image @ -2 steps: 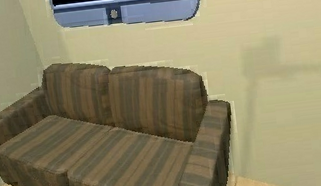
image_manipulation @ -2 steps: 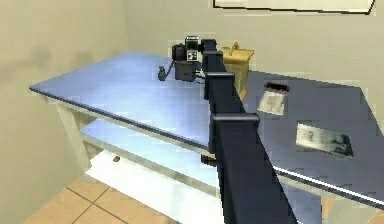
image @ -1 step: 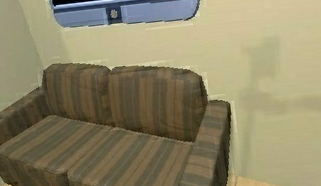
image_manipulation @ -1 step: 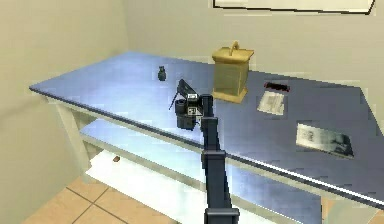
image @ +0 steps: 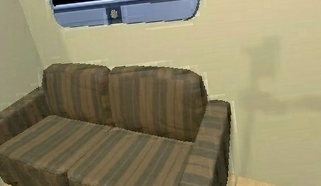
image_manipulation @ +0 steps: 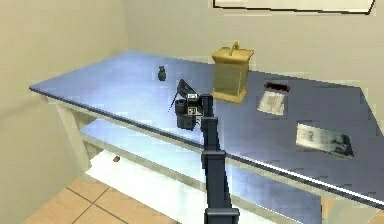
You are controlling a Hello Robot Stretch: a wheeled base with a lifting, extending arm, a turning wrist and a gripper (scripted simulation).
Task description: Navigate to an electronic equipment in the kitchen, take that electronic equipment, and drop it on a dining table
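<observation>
In the arm side view my arm (image_manipulation: 214, 160) rises from the bottom edge over a long blue-grey table (image_manipulation: 100, 88). The gripper (image_manipulation: 181, 93) sits above the tabletop's middle, its dark body left of the two white squares and its thin fingers pointing up and left. The dark mass at its far end cannot be separated from the gripper, so I cannot tell whether it holds anything. A small dark rounded object (image_manipulation: 160, 72) stands on the table beyond the fingers.
On the table stand a tan box with a handle (image_manipulation: 232, 72), a flat dark-and-white item (image_manipulation: 274, 99) and a magazine (image_manipulation: 323, 138). A lower shelf (image_manipulation: 130, 140) runs under the top. The forward view has a striped brown sofa (image: 112, 127) against the wall under a wall-mounted screen (image: 126, 2).
</observation>
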